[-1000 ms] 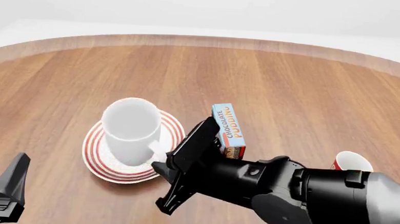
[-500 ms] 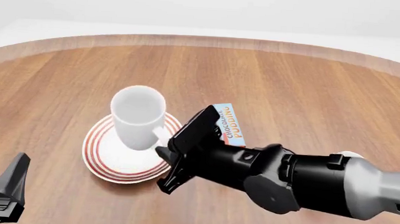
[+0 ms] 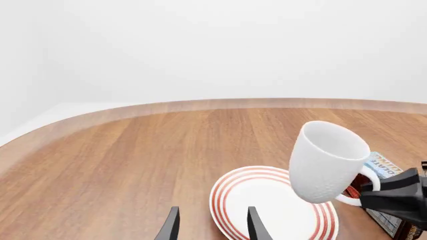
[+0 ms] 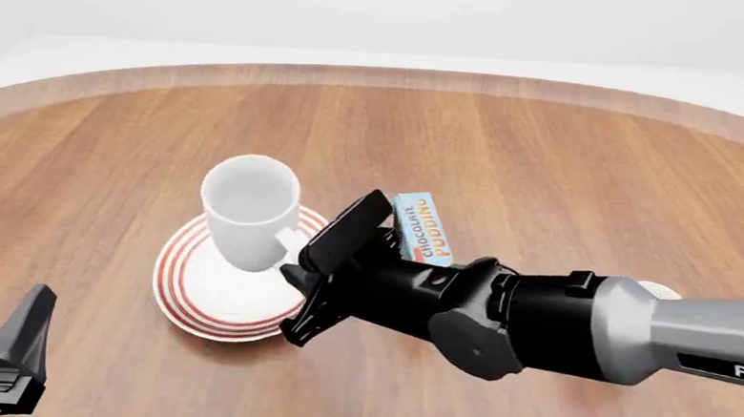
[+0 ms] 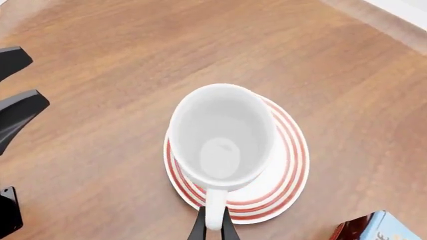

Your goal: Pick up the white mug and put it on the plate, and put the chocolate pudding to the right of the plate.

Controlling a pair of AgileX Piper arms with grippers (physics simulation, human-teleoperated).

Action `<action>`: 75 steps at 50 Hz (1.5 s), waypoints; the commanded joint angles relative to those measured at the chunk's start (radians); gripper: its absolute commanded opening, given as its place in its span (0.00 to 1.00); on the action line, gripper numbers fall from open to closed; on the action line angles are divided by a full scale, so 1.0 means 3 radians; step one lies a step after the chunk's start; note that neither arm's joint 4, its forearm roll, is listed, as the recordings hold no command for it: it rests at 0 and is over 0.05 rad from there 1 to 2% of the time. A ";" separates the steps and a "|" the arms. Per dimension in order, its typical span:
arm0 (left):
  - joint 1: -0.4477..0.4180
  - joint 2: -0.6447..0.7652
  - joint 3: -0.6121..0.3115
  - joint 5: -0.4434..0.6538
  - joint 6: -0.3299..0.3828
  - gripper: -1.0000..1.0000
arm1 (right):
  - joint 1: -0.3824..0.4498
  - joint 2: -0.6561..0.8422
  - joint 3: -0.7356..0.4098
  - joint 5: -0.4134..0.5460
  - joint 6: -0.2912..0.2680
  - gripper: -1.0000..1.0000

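The white mug (image 4: 251, 210) hangs a little tilted over the plate (image 4: 187, 285), a white disc with red rings. My right gripper (image 4: 295, 276) is shut on the mug's handle from the near right side. In the right wrist view the mug (image 5: 223, 135) opens toward the camera above the plate (image 5: 288, 165), with the right gripper (image 5: 213, 229) pinching the handle. The chocolate pudding (image 4: 423, 226) stands just right of the plate, behind my right arm. My left gripper (image 3: 212, 227) is open and empty, short of the plate (image 3: 267, 205) and mug (image 3: 327, 160).
A pale rim (image 4: 656, 290) peeks out behind my right arm at the right; it is too hidden to identify. The left gripper (image 4: 10, 357) sits low at the near left corner. The wooden table's curved far edge (image 4: 379, 75) runs across the back.
My right arm has pushed forward and left, carrying the white mug farther over the plate. The white thing with red outlines at the right has become mostly covered by the arm. The left gripper has not moved.
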 commanded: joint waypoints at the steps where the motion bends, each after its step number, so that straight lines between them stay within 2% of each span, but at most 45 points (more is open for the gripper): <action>1: 0.0000 0.0000 0.0000 0.0000 0.0000 1.00 | 0.0004 0.0141 -0.0129 -0.0018 0.0040 0.00; 36: 0.0000 0.0000 0.0000 0.0000 0.0000 1.00 | -0.0104 0.0487 -0.0334 -0.0055 0.0200 0.00; 75: 0.0000 0.0000 0.0000 0.0000 0.0000 1.00 | -0.0050 0.0742 -0.0462 -0.0051 0.0372 0.00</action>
